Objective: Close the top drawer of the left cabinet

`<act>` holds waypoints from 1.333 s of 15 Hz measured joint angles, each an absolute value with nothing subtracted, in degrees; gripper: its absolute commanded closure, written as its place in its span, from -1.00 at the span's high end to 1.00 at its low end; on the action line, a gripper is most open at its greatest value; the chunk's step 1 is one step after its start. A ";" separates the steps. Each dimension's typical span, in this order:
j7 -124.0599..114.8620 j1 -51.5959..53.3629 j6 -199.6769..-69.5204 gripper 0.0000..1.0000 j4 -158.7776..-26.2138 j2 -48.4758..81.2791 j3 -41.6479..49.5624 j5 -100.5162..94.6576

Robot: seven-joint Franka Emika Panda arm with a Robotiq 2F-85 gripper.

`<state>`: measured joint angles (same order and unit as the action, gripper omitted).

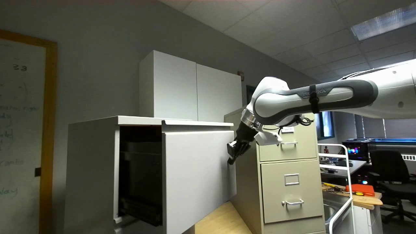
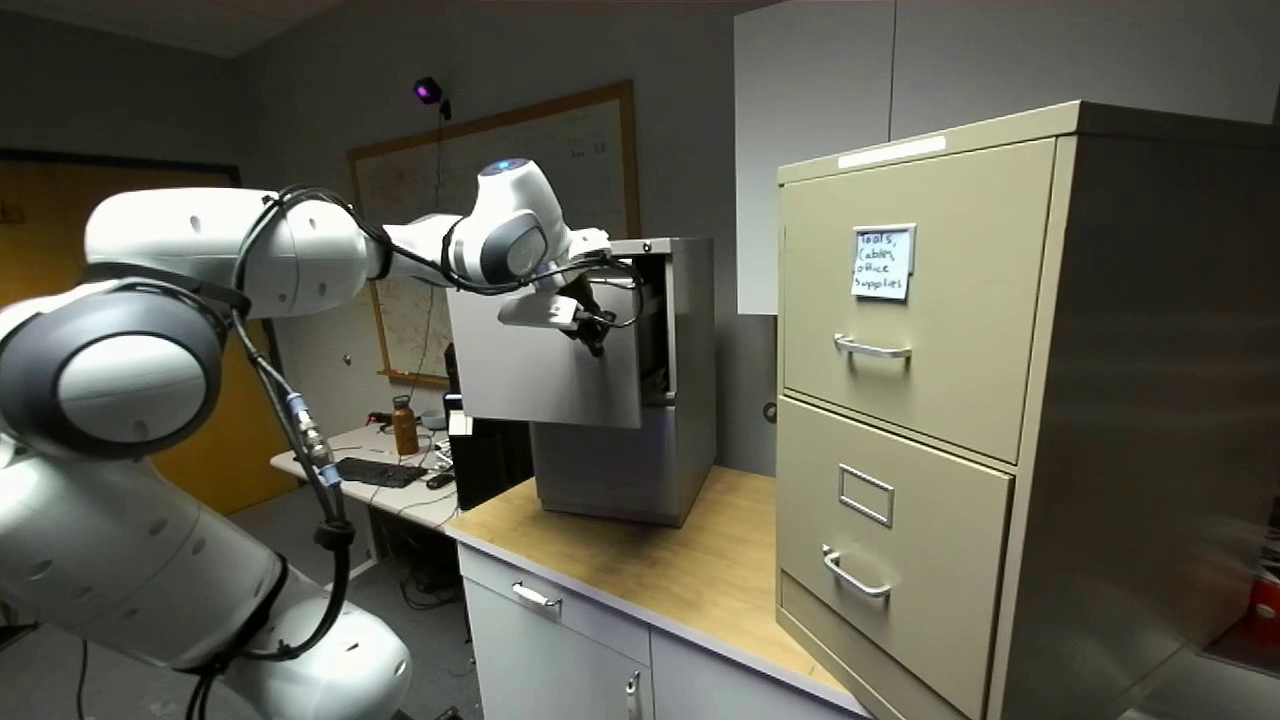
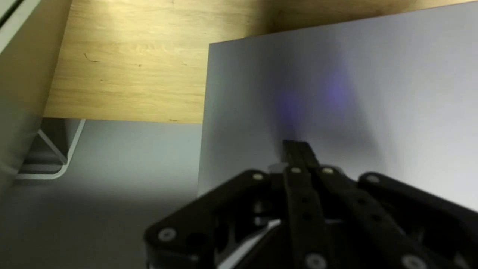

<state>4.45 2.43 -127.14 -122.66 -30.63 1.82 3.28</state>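
Observation:
The off-white left cabinet (image 1: 91, 162) stands on a wooden counter; it also shows in an exterior view (image 2: 695, 360). Its top drawer (image 1: 195, 169) is pulled out, with a dark gap between its flat front and the cabinet. The drawer front also shows in an exterior view (image 2: 530, 370) and in the wrist view (image 3: 242, 93). My gripper (image 3: 298, 145) is shut and empty, fingertips together, pointing at the drawer front. In both exterior views the gripper (image 1: 231, 161) (image 2: 597, 348) is near the front's edge on the filing cabinet side. The tips are at or very near the surface; contact cannot be told.
A beige filing cabinet (image 2: 915, 400) stands beside the left cabinet on the wooden counter (image 2: 620, 560). A white two-door cupboard (image 1: 175, 87) hangs on the wall behind. A desk (image 2: 350, 440) with a keyboard and bottle lies beyond. Cables hang along the arm.

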 measured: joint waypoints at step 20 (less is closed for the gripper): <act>0.25 9.53 -147.84 -1.00 -109.74 -12.77 -0.14 18.34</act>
<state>0.25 9.53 -147.84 -109.74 -12.77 -0.14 18.34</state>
